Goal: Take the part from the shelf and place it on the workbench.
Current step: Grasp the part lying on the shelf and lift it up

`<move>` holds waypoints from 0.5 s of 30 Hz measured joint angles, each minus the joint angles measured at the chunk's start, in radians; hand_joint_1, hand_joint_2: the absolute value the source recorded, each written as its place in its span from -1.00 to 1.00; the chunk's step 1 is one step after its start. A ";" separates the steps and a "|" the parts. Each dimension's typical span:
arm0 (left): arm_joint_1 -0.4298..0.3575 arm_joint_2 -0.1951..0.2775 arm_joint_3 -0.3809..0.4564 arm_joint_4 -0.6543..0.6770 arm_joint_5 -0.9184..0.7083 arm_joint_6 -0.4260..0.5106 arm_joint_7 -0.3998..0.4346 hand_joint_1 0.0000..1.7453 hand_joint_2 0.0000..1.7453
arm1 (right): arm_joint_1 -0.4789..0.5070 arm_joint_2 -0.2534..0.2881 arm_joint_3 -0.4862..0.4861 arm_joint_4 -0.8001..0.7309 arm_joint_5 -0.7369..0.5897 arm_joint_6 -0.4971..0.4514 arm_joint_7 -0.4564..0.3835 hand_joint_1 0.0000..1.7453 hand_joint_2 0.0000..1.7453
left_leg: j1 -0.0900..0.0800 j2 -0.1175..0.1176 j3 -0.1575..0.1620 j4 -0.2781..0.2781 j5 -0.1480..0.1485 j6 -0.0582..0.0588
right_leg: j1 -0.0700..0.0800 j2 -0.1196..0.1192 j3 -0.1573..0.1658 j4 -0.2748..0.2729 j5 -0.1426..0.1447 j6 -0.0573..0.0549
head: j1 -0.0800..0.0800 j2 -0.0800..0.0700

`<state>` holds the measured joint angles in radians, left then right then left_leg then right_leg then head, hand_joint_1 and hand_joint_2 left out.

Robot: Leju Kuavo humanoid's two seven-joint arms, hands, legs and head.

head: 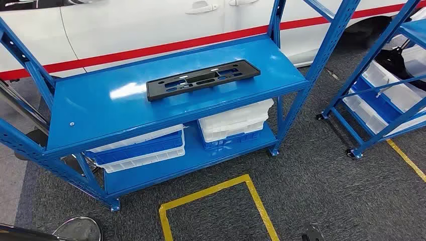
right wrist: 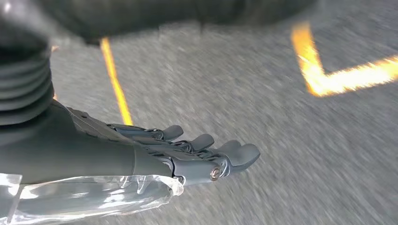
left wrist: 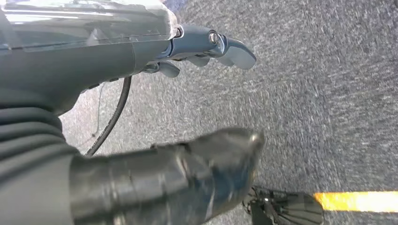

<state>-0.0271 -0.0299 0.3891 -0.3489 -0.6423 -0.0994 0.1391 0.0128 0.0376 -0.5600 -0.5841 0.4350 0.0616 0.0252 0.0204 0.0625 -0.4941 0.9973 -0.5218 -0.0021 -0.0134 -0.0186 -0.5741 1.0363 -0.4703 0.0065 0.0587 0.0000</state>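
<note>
Over grey carpet, left hand (left wrist: 206, 47) and right hand (right wrist: 197, 154), fingers (right wrist: 234, 154) outstretched, empty.

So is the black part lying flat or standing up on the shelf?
Flat. The part lies with its broad face on the blue shelf, its cut-outs facing up.

Black part (head: 203, 79) on blue shelf (head: 100, 108); yellow floor tape (head: 216, 193) on grey carpet (head: 311, 186).

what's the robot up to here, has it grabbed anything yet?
Not yet. The black part lies flat on the upper level of the blue shelf, untouched. The left hand and right hand both hang over the grey carpet, holding nothing, fingers loosely extended. White bins sit on the level below.
</note>
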 joint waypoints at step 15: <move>-0.040 -0.010 0.119 0.015 -0.209 -0.022 0.027 -1.00 -1.00 | -0.098 -0.024 0.200 -0.397 -0.047 -0.017 -0.094 -1.00 -1.00 | 0.000 0.000 0.001 0.001 0.001 0.000 | 0.000 0.000 0.001 0.000 0.000 0.000 | 0.000 0.000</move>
<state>-0.0669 -0.0399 0.5078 -0.3335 -0.8513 -0.1211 0.1663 -0.0849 0.0138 -0.3598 -0.9808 0.3884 0.0446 -0.0686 0.0203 0.0626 -0.4929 0.9978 -0.5212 -0.0023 -0.0134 -0.0185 -0.5733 1.0367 -0.4699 0.0066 0.0587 0.0000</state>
